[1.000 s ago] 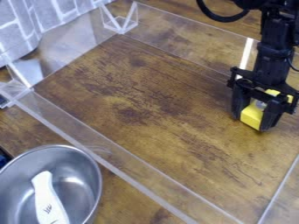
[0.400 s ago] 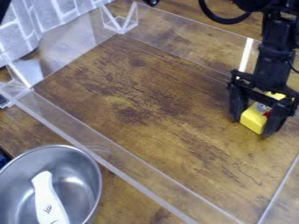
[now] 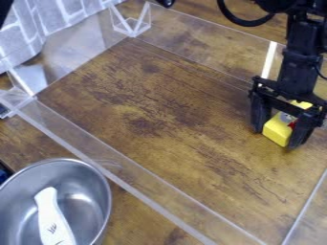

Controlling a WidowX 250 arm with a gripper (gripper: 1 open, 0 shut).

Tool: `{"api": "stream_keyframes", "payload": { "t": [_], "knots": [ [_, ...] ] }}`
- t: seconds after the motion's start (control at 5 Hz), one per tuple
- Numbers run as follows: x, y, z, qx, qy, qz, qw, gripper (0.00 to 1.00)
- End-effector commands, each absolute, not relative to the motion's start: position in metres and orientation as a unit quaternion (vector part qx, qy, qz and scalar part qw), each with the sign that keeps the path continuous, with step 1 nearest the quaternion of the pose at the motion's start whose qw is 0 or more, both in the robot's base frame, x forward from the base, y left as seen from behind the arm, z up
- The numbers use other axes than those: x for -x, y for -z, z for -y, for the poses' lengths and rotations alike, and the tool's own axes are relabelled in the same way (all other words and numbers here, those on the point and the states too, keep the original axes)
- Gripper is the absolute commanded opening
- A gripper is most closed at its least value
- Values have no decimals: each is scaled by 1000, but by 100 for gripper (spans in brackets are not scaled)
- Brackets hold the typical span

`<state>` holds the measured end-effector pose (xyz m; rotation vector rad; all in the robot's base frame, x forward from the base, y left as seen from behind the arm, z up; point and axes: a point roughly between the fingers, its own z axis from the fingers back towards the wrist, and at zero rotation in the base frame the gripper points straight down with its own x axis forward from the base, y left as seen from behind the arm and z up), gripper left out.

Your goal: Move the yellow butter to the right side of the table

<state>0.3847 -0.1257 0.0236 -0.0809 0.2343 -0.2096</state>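
Note:
The yellow butter (image 3: 276, 127) is a small bright yellow block lying on the dark wood-grain table (image 3: 166, 105) near its right edge. My gripper (image 3: 281, 122) points down over it with its black fingers (image 3: 259, 103) spread to either side of the block. The jaws stand open and the butter rests on the tabletop between them. The butter's top is mostly hidden by the gripper body.
A clear plastic wall (image 3: 102, 163) edges the table along the front left and the back. A round metal bowl (image 3: 52, 206) holding a white utensil sits outside the wall at the lower left. White and clear items (image 3: 38, 48) stand at the upper left.
The fingers have spread apart from the butter, which now sits free on the table. The arm has stayed in place.

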Motion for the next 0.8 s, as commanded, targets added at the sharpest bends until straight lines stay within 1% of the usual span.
{"api": "stream_keyframes", "payload": {
  "t": [0.0,0.6],
  "knots": [
    [-388,-35,124,45,100,-103,989,100],
    [-388,-38,123,49,94,-105,989,100]
  ]
}}
